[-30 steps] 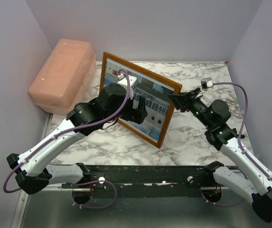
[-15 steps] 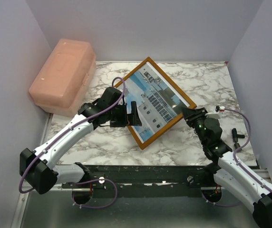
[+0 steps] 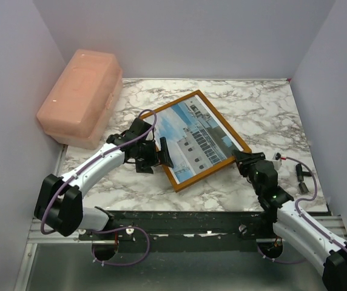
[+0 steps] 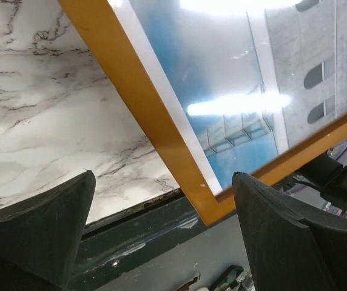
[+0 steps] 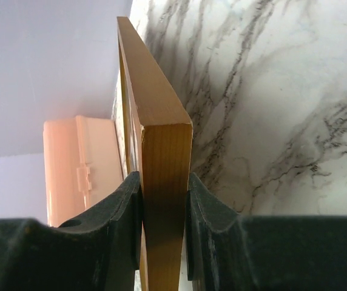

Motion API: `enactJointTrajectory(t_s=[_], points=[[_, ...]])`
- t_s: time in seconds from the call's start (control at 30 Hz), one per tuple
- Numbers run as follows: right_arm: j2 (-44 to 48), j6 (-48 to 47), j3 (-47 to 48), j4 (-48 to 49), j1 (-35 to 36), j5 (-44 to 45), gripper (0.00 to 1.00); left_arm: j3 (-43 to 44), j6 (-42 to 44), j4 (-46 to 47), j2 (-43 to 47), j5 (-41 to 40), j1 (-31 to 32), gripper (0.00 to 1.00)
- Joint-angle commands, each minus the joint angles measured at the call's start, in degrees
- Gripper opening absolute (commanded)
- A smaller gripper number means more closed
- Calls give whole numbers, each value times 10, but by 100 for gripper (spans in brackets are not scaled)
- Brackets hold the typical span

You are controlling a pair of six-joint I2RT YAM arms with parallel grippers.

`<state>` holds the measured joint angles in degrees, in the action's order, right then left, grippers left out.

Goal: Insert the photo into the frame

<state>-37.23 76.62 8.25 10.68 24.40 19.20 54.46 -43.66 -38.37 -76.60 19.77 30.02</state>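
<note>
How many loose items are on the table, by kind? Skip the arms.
pink plastic box: 1
wooden picture frame: 1
photo, sitting in the frame: 1
Total: 3

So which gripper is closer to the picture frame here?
Right. The right gripper is clamped on the frame at its right corner; the left gripper hangs open beside the frame's left edge, not gripping it.
</note>
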Motion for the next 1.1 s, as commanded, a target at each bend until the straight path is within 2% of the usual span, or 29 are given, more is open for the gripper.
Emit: enactJointTrajectory(t_s=[0.0, 0.1, 0.3, 0.47, 0.57, 0.67, 0.8, 1.0, 1.07], points=[[-24, 28, -22, -70, -5, 51, 16, -16, -12, 40, -15, 21, -19, 98], [-36, 43, -31, -63, -5, 45, 23, -18, -13, 46, -29, 21, -27, 98], [-39, 47, -32, -85, -5, 55, 52, -12, -7, 50, -48, 16, -34, 99], [-28, 57, -45, -93, -5, 54, 57, -7, 1, 47, -61, 11, -37, 99], [-18, 56, -49, -99, -5, 49, 67, -3, 9, 35, -66, -1, -37, 98], [-10, 35, -43, -106, -5, 41, 87, -1, 13, 29, -70, -11, -37, 98], [-30, -42, 3, -140, -5, 9, 99, -1, 15, 23, -77, -19, -37, 99], [-168, -214, 137, -201, -5, -118, 100, 1, 16, 20, -85, -30, -37, 98], [-226, -258, 196, -251, -5, -164, 100, 9, 16, 16, -94, -27, -38, 98]])
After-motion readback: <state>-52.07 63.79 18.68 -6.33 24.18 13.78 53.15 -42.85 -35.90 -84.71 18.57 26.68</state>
